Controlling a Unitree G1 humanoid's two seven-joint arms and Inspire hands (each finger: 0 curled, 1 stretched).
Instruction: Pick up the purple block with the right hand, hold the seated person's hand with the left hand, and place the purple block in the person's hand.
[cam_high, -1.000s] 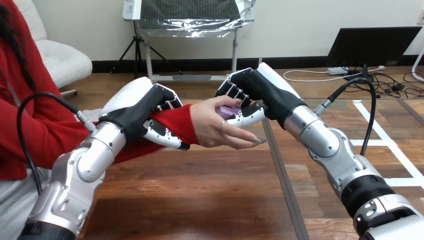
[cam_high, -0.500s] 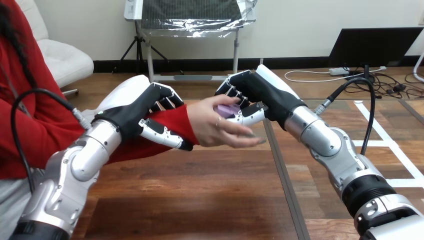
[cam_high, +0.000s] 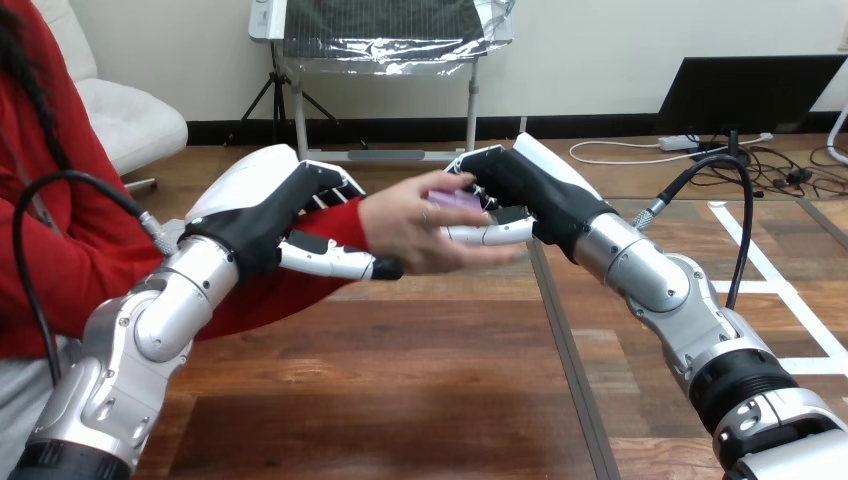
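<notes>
Left arm (cam_high: 150, 330) comes in from lower left. The left hand (cam_high: 262, 205) sits raised above the surface (cam_high: 400, 400), white back shell facing up.

Left fingers (cam_high: 325, 190) curl over the top of the person's wrist (cam_high: 345, 222), which is covered by a red sleeve (cam_high: 270, 300). The left thumb (cam_high: 335, 262) runs along the underside of the same wrist, its black tip just under the heel of the person's hand (cam_high: 400, 225). Wrist enclosed from above and below: the left hand is partly open, loosely around the wrist.

Right arm (cam_high: 650, 280) comes in from lower right. The right hand (cam_high: 530, 185) meets the person's hand near the middle of the view, also clear of the surface.

Purple block (cam_high: 456, 200): a small part of it is visible, held in the air between the two hands. It lies directly under the curled right fingers (cam_high: 470, 180) and above the right thumb (cam_high: 490, 235), which reaches out flat towards the left beneath it. Right fingers and thumb are pinched on the block.

The person's hand is turned side-on, its thumb over the block's near top edge and its fingers stretched below the right thumb. The block is touching the person's hand on its left side. Both the right hand and the person's hand are on the block. I cannot tell whether the block's weight rests in the person's palm.

The left and right hands are apart, with the person's hand between them.
</notes>
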